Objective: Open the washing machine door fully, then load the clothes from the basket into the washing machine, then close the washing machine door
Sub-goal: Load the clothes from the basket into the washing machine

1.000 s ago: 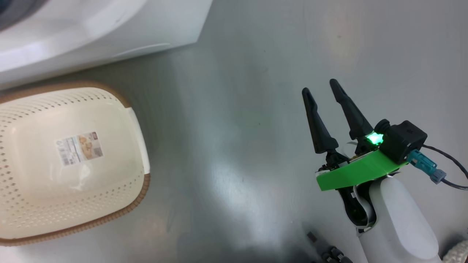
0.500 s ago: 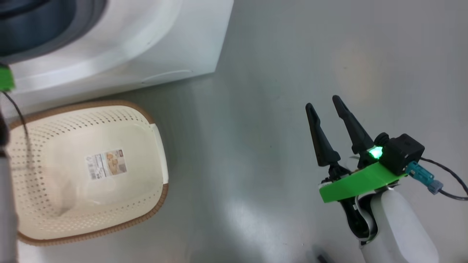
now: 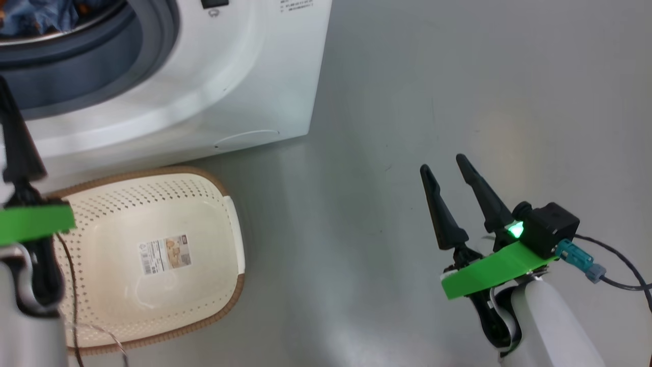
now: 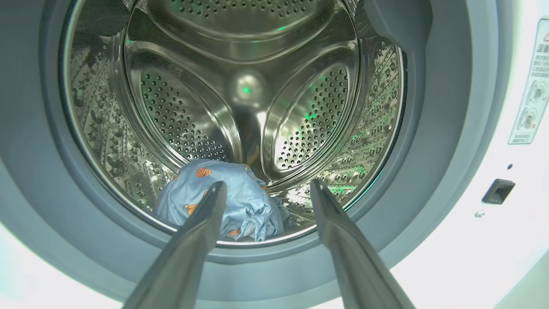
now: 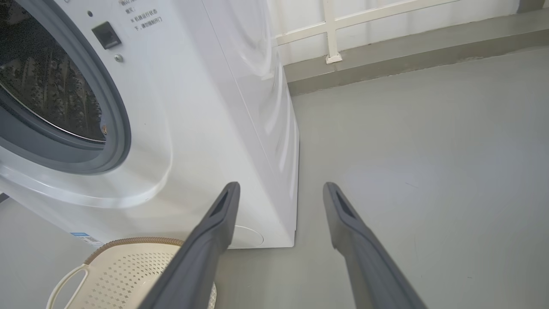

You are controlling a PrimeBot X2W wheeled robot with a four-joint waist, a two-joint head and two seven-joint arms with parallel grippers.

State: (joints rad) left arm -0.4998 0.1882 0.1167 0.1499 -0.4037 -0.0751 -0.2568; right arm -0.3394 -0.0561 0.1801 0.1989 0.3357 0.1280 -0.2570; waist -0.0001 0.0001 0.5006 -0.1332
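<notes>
The washing machine stands at the upper left with its round mouth uncovered; its door is out of view. In the left wrist view my left gripper is open and empty, its fingers pointing into the steel drum. Light-blue clothes with orange figures lie on the drum's bottom, just beyond the fingertips, and a bit of them shows in the head view. The cream basket sits on the floor before the machine with only its label sticker inside. My right gripper is open over bare floor, well to the right.
A grey rubber gasket rings the drum mouth. The right wrist view has the machine's white side, the basket's edge, grey floor to the right and a white railing at the back. A dark cable trails from my right wrist.
The head camera has shifted, bringing the drum mouth, the clothes inside and my left arm into the picture. My right gripper keeps its open stance.
</notes>
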